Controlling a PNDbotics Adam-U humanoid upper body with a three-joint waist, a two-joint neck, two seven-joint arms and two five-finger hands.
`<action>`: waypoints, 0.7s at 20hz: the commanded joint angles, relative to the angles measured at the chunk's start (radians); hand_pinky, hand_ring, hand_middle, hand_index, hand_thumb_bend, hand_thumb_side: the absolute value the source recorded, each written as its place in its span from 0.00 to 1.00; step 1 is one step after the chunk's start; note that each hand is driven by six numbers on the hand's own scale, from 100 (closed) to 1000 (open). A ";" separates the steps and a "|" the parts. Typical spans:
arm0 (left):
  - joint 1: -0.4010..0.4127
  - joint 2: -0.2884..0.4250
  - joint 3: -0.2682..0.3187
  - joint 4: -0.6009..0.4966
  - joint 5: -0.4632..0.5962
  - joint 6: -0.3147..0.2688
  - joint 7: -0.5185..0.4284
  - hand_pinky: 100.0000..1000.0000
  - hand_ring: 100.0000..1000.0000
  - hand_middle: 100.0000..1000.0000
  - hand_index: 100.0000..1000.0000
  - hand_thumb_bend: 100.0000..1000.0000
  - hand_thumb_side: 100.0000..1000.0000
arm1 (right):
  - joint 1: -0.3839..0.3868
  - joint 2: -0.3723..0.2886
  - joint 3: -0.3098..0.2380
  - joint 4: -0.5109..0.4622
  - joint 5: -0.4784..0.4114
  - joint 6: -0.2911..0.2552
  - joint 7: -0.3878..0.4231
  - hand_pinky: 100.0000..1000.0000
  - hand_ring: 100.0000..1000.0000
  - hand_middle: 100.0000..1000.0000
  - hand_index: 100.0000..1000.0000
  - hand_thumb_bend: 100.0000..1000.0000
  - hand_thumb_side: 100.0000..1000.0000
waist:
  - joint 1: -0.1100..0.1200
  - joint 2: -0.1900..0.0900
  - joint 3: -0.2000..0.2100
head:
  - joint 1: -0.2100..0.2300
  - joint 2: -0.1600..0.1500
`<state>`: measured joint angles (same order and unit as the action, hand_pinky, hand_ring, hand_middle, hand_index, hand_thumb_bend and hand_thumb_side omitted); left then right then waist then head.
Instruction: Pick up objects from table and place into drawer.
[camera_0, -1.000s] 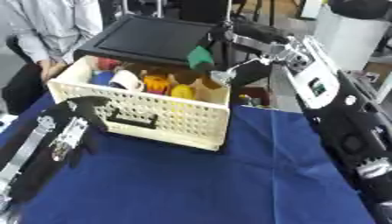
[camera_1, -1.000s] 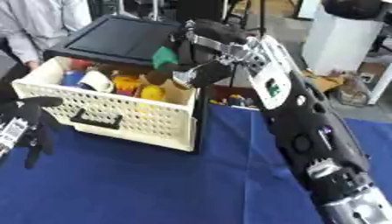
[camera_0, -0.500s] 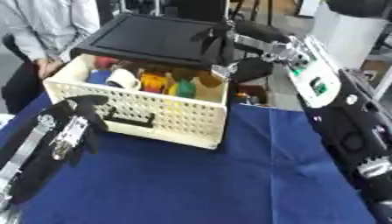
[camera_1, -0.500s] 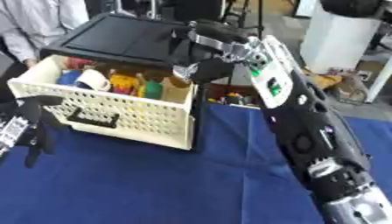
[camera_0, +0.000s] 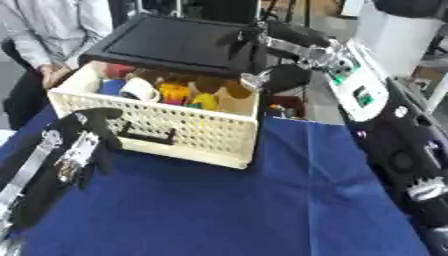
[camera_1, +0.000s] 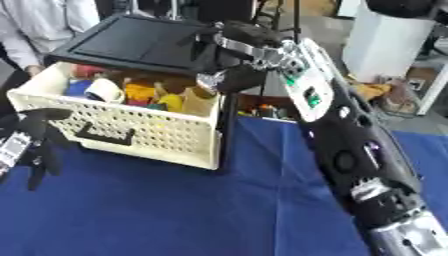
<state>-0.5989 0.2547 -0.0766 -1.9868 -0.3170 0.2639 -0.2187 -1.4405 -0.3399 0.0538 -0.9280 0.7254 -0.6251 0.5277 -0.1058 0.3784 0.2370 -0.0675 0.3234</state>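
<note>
Cream perforated drawer (camera_0: 175, 131) holds our objects (camera_0: 175, 92), long axis running left-right along the blue worktop's (camera_0: 245, 210) far-left edge. Right hand (camera_0: 271, 80) above its right end, fingers relaxed, carrying nothing. Left hand (camera_0: 83, 145) splayed against the front wall

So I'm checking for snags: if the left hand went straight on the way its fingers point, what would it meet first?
Probably the cream basket: the left hand points up and away at its front wall, near the dark handle. Depth is unclear.
</note>
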 joint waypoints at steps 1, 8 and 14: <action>-0.008 0.008 0.006 -0.013 -0.001 -0.002 0.001 0.09 0.31 0.46 0.81 0.00 0.94 | -0.002 -0.037 -0.013 -0.040 -0.035 -0.143 0.126 0.53 0.76 0.63 0.91 0.00 0.61 | 0.015 -0.021 -0.009 | 0.021 0.014; -0.007 0.020 0.011 -0.013 -0.016 -0.004 0.011 0.09 0.31 0.45 0.80 0.00 0.93 | 0.007 -0.087 -0.027 -0.210 -0.142 -0.104 0.024 0.51 0.74 0.61 0.90 0.00 0.58 | 0.029 -0.034 -0.031 | 0.069 0.034; -0.004 0.028 0.011 -0.013 -0.020 -0.001 0.013 0.09 0.31 0.45 0.80 0.00 0.92 | 0.020 -0.121 -0.012 -0.324 -0.234 -0.019 -0.051 0.51 0.73 0.61 0.88 0.00 0.57 | 0.045 -0.054 -0.050 | 0.069 0.039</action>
<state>-0.5945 0.2589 -0.0730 -1.9868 -0.3323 0.2634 -0.2100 -1.4054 -0.4287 0.0425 -1.2138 0.5164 -0.6465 0.4769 -0.0682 0.3506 0.1866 -0.0004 0.3598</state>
